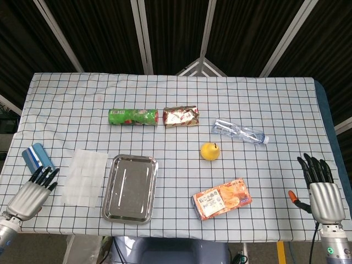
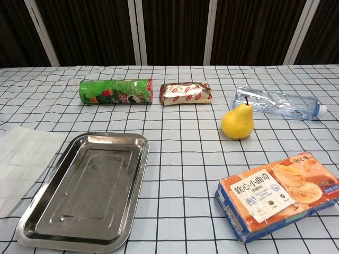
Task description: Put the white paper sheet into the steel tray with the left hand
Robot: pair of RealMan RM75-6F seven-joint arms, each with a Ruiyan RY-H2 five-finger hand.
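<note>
The white paper sheet (image 1: 84, 176) lies flat on the checked cloth, just left of the steel tray (image 1: 131, 188); the chest view shows the sheet (image 2: 21, 161) at the left edge and the empty tray (image 2: 85, 191) beside it. My left hand (image 1: 34, 194) hovers at the table's front left corner, fingers spread, holding nothing, a short way left of the sheet. My right hand (image 1: 320, 190) stays at the front right edge, fingers apart and empty. Neither hand shows in the chest view.
A blue phone (image 1: 37, 156) lies behind the left hand. Further back are a green can (image 1: 133, 116), a snack pack (image 1: 180, 116) and a water bottle (image 1: 240, 132). A pear (image 1: 209, 151) and an orange biscuit box (image 1: 222, 198) sit right of the tray.
</note>
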